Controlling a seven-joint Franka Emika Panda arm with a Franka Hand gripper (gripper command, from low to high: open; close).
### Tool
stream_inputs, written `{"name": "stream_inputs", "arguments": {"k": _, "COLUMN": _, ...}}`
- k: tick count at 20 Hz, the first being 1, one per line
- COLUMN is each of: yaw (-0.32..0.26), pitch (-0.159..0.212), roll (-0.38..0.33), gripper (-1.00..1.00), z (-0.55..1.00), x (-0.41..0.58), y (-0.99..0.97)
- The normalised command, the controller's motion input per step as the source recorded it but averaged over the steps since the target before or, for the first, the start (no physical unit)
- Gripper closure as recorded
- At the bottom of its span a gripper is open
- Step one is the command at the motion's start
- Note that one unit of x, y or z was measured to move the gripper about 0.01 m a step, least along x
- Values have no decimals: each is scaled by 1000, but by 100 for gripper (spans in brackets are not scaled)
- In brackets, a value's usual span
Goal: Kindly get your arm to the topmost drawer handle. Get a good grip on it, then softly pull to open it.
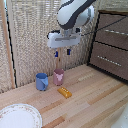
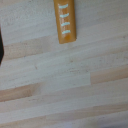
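My arm (image 1: pixel 75 15), white with dark joints, reaches in from the top of the exterior view. Its blue-tipped gripper (image 1: pixel 62 52) hangs open and empty above the wooden table, over the mugs. The dresser (image 1: pixel 122 70) stands at the exterior view's right. The topmost drawer handle (image 1: pixel 116 31) is a thin silver bar on the upper dark brown front, well off to the gripper's right and apart from it. A similar bar (image 1: pixel 107 59) sits on the drawer below. All drawers look closed. The wrist view shows tabletop and the orange bar, no handle.
A blue mug (image 1: pixel 42 81) and a pink mug (image 1: pixel 58 76) stand on the table below the gripper. An orange bar (image 1: pixel 64 92) (image 2: pixel 66 22) lies in front of them. A patterned plate (image 1: pixel 19 117) sits at the near left. A woven screen (image 1: pixel 30 35) backs the table.
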Motion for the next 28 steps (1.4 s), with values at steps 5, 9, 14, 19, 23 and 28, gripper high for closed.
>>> {"name": "stream_inputs", "arguments": {"k": 5, "yaw": 103, "pitch": -16, "roll": -183, "gripper": -100, "z": 536, "x": 0, "y": -75}}
{"name": "stream_inputs", "arguments": {"k": 9, "yaw": 107, "pitch": -15, "roll": -171, "gripper": -100, "z": 643, "x": -3, "y": -169}}
{"name": "stream_inputs", "arguments": {"k": 14, "yaw": 97, "pitch": -2, "roll": -311, "gripper": -100, "z": 178, "x": -5, "y": -198}}
{"name": "stream_inputs", "arguments": {"k": 19, "yaw": 89, "pitch": -3, "roll": -374, "gripper": -100, "z": 0, "x": -2, "y": -239}}
{"name": "stream_inputs", "arguments": {"k": 23, "yaw": 92, "pitch": -23, "roll": -375, "gripper": -100, "z": 0, "x": 0, "y": -249}}
{"name": "stream_inputs", "arguments": {"k": 28, "yaw": 106, "pitch": -55, "roll": -363, "gripper": -100, "z": 6, "x": 0, "y": -225}}
